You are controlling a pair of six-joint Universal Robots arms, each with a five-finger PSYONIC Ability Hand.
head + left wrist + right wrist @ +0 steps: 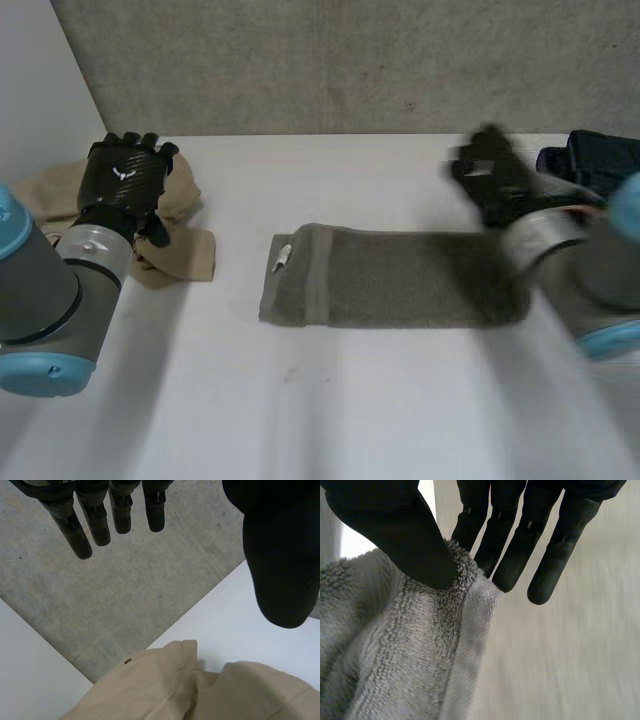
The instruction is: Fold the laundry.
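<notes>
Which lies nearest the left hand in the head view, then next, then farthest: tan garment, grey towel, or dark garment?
1. tan garment, under and beside the left hand.
2. grey towel, in the middle.
3. dark garment, far right.

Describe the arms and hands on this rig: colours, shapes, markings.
The left arm and right arm are fat grey cylinders with light-blue end caps and silver wrist rings. The left hand is black, weave-patterned, with a small white mark on its back; the right hand is black too.
</notes>
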